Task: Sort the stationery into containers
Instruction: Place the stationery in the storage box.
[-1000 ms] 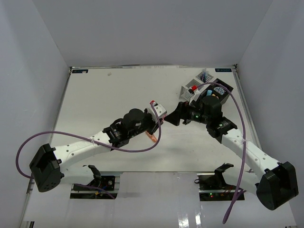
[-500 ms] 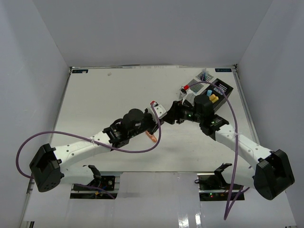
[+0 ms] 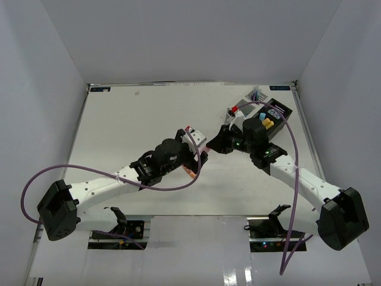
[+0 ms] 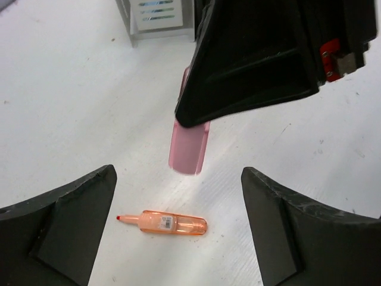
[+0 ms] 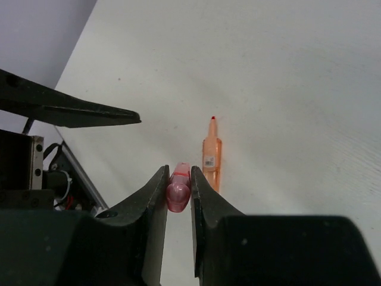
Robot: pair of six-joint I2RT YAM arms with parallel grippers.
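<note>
Pink marker [image 4: 189, 149]: grasped near one end by right end effector [image 5: 178, 174], above mid-tabletop; left end effector [image 4: 177, 179] spread wide. Risk: marker could be pivoted or dropped onto orange marker [image 4: 169, 222] if swung quickly.

l gripper [image 3: 202, 151] & r gripper [image 3: 214, 145] meet mid-table; orange marker [image 3: 190, 173] lies under l wrist; white box [image 3: 245, 102], black box [image 3: 284, 111] far right, prob w/ markers inside.

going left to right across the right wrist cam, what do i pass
dark finger of the open left gripper → pink marker, pinched in the right gripper → orange marker, lying on the table
</note>
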